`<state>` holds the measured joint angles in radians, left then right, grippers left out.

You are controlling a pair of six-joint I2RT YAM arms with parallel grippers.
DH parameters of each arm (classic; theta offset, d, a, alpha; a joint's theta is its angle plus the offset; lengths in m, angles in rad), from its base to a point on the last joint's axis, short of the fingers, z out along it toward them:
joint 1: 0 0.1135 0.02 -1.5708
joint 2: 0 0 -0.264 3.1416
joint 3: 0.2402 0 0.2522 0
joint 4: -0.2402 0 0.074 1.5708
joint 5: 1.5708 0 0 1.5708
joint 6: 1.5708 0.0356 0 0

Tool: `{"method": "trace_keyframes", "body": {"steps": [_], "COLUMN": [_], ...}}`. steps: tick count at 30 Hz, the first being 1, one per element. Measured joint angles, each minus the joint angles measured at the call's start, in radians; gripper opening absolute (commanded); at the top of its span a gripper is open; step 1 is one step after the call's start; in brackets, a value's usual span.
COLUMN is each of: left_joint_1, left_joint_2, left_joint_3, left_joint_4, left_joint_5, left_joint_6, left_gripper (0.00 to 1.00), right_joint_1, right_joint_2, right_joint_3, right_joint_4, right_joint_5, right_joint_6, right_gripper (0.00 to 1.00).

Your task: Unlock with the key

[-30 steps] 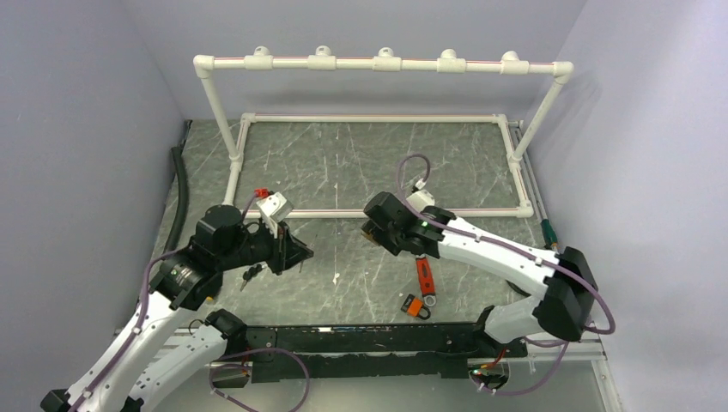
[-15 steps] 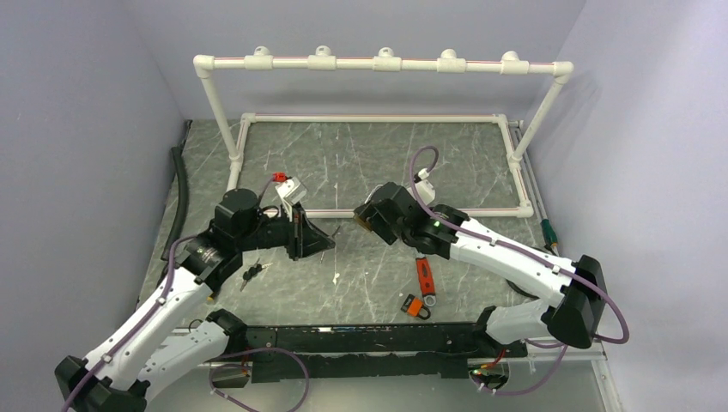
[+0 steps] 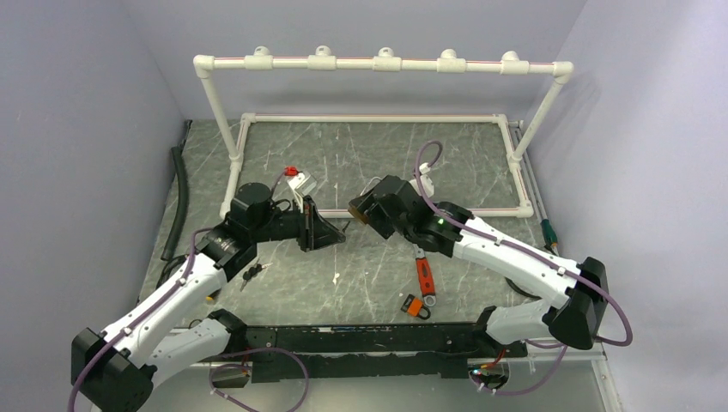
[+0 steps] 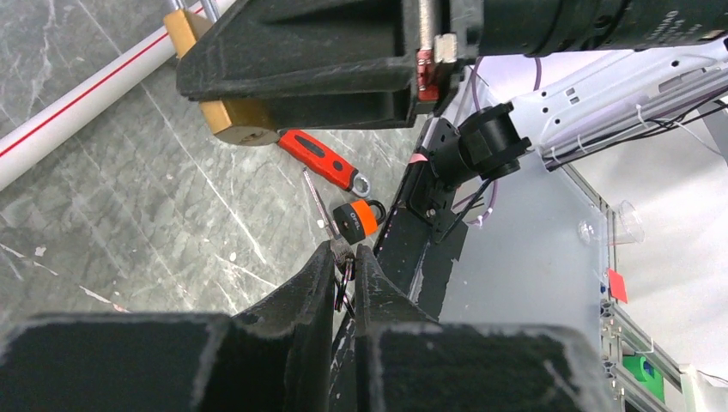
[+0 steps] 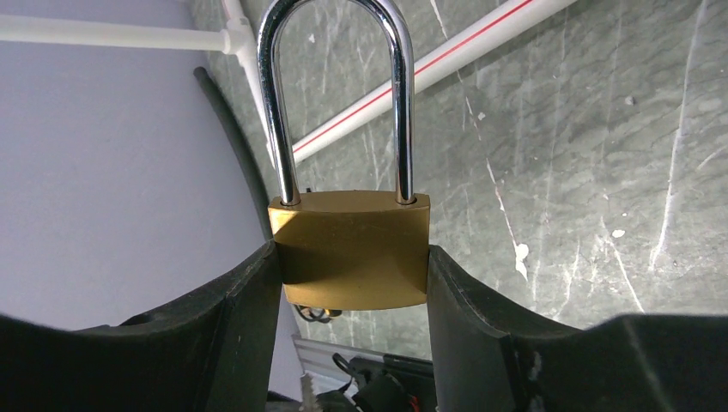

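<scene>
1. Progress is early to mid. Both items are in hand, but the unlocking itself has not started.
2. The right gripper point(image 5: 352, 262) clamps the brass padlock point(image 5: 352, 245) by its two side faces, jaws set part-way apart at body width.
3. The left gripper point(image 4: 342, 256) is pinched narrow on the key point(image 4: 319, 206). The blade sticks out past the fingertips, and a ring hangs between the fingers.
4. Location: in the top view both grippers meet at frame centre, above the table point(image 3: 343, 163) and just in front of the near rail of the white pipe frame point(image 3: 494, 210).
5. In the left wrist view the blade points to the upper left, toward the brass corner under the right gripper. A clear gap shows, so the key is not inserted.
6. Left to do, by my judgement: line up the blade, push it in, turn it, and release the shackle point(image 5: 339, 94).
7. Padlock look: plain gold body held upright, shiny steel shackle with both legs seated, so it reads as locked. The keyhole is not visible.
8. A small orange padlock point(image 3: 415, 305) and a red-handled tool point(image 3: 423, 275) lie on the table, lower right of centre. Neither is touched.
</scene>
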<state>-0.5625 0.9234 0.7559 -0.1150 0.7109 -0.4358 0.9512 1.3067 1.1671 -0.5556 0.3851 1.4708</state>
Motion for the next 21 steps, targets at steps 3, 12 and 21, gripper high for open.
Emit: {"method": "trace_keyframes", "body": {"steps": [3,12,21], "left_joint_1": [0.0,0.0,0.0], "left_joint_2": [0.02,0.055,0.076], "left_joint_3": [0.0,-0.001,-0.001], "left_joint_4": [0.008,0.021,0.03], "left_joint_5": [0.0,-0.001,-0.002], "left_joint_6": [-0.001,0.005,0.004], "left_gripper": [0.0,0.0,0.0], "right_joint_1": [-0.008,-0.027,-0.027], "right_joint_2": [-0.003,-0.003,-0.003], "right_joint_3": [0.005,0.01,0.01], "right_joint_4": [0.002,0.027,0.071], "right_joint_5": [-0.002,-0.046,-0.078], "right_joint_6": [0.008,0.007,-0.014], "right_gripper": [0.0,0.0,0.0]}}
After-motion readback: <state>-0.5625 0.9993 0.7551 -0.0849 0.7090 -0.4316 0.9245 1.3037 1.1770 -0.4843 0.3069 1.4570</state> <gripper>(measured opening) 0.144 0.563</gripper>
